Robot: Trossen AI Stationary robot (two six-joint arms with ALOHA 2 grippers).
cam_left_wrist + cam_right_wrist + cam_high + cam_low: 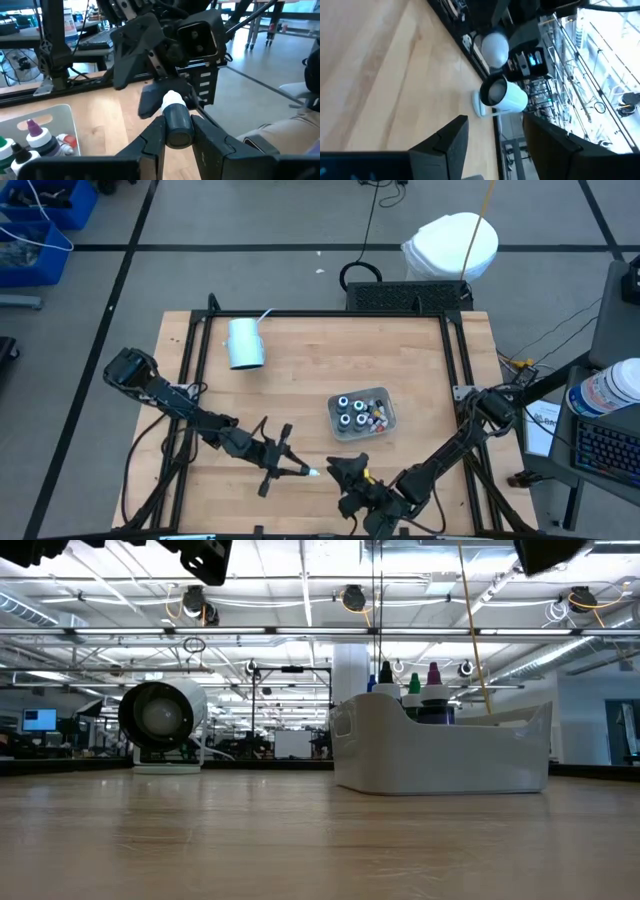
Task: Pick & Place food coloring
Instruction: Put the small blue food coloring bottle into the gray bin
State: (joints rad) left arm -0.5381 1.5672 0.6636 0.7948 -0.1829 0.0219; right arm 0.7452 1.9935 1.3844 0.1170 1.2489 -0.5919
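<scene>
My left gripper (303, 471) hovers near the table's front edge, shut on a small dark food coloring bottle (178, 128) with a white cap (173, 101). My right gripper (346, 471) stands open just to the right of it, facing it, with nothing between its fingers (451, 141). Several more food coloring bottles (358, 413) stand in a translucent tray (388, 418) right of the table's middle. A pale blue cup (245, 343) lies on its side at the far left. My left gripper pinches the bottle's dark body (179, 136) between its two fingers, coming in about level from the table's left. The bottle lies along the fingers, level and lifted clear of the table. Its white cap sticks out past the fingertips toward my right gripper.
The tray (440, 752) holds bottles with dark, green and purple tips (413, 683). The cup (160, 720) shows its open mouth toward the table's near edge. A black frame (455, 350) runs along the table's sides. Bare wood (300, 380) lies between cup and tray.
</scene>
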